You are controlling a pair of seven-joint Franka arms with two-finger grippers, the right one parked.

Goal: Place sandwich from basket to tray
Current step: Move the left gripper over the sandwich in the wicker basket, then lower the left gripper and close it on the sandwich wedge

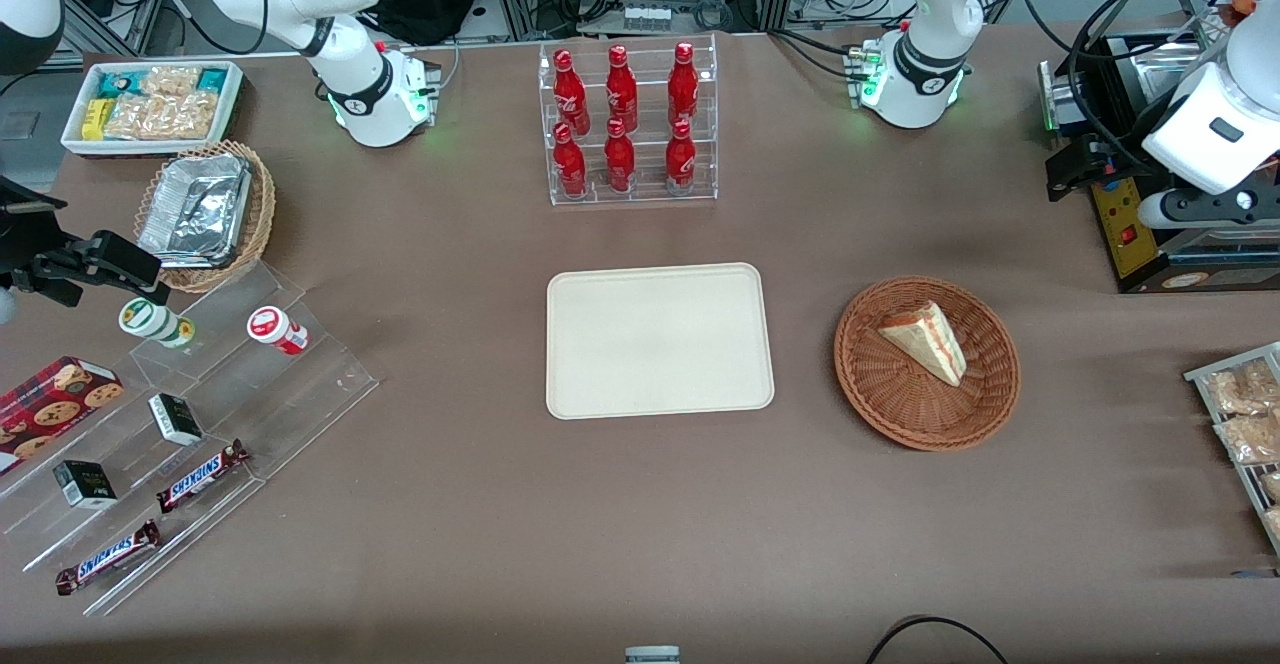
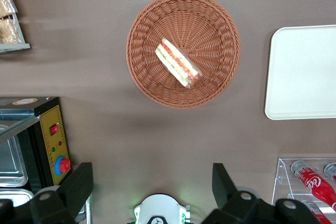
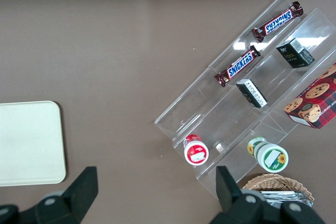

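Observation:
The sandwich point(image 1: 925, 341) point(image 2: 178, 63), a pale bread wedge with red and green filling along its cut edge, lies in the round reddish-brown wicker basket point(image 1: 985, 399) point(image 2: 144, 30). The cream rectangular tray point(image 1: 659, 340) point(image 2: 302, 72) lies flat beside the basket, toward the parked arm's end, with nothing on it. My left gripper point(image 1: 1080, 169) point(image 2: 152, 182) hangs high above the table, farther from the front camera than the basket and toward the working arm's end. Its fingers point(image 2: 80, 183) stand wide open, holding nothing.
A black box with a yellow panel point(image 1: 1125, 224) point(image 2: 52, 140) stands close by the gripper. A clear rack of red bottles point(image 1: 628, 124) point(image 2: 310, 179) stands farther from the front camera than the tray. A rack of snack bags point(image 1: 1245, 414) lies at the working arm's end.

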